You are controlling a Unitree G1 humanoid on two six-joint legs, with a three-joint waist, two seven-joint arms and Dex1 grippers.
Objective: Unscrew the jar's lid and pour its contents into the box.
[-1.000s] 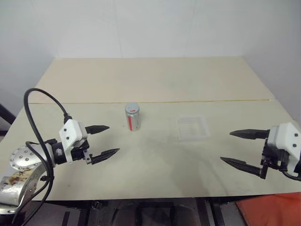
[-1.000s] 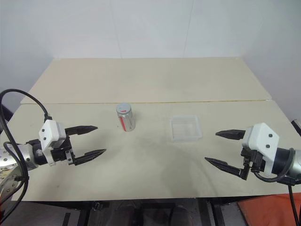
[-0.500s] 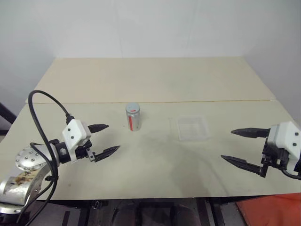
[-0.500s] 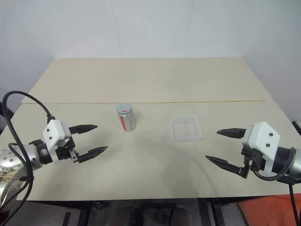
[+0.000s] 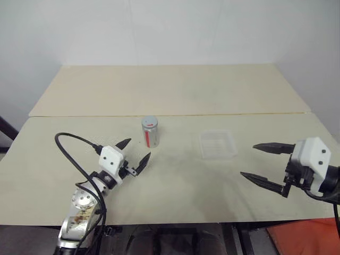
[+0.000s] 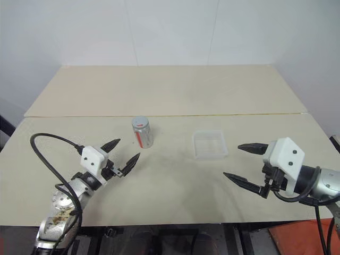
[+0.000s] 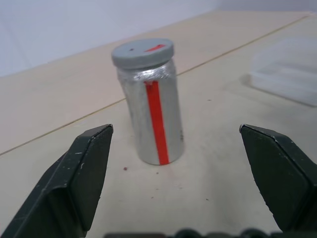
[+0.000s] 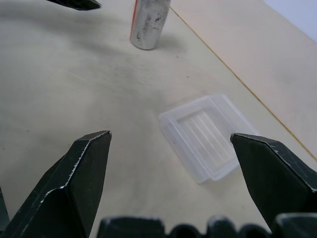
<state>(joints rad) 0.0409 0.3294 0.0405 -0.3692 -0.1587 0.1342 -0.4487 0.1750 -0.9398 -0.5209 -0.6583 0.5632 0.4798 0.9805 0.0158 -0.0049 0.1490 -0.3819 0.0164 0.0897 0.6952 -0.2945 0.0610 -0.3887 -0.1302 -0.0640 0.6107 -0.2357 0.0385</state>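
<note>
My left gripper point(image 5: 136, 151) sits low over the pale beige matte table point(image 5: 175, 95), its 2 black pointed fingers point(image 7: 79, 173) spread wide w/ nothing between them, aimed at the small silvery-grey cylindrical jar w/ the red stripe down its side point(image 7: 152, 119). The jar stands upright near the table's middle, just in front of the seam point(image 5: 239, 113) where 2 tabletop panels meet, near my left fingertips but apart from them. The round flat grey lid w/ a red mark on top point(image 7: 142, 52) is on the jar, as wide as the body; the body looks like crinkled foil or brushed metal, shiny w/ dull patches. Can't see inside, so can't tell about the contents. Nothing lies between my left fingers and the jar, just bare tabletop w/ a few dark specks. The shallow clear plastic box w/ rounded corners point(image 8: 208, 136) lies flat to the jar's right, well apart from it, nearly see-through, w/ faint ridges along its floor. My right gripper point(image 6: 246, 161) hovers off to the right of the box, near the table's front edge, its 2 fingers point(image 8: 74, 188) also wide apart and empty, pointing toward the box w/ open table between. Behind the table is a plain white wall point(image 5: 170, 32).
</note>
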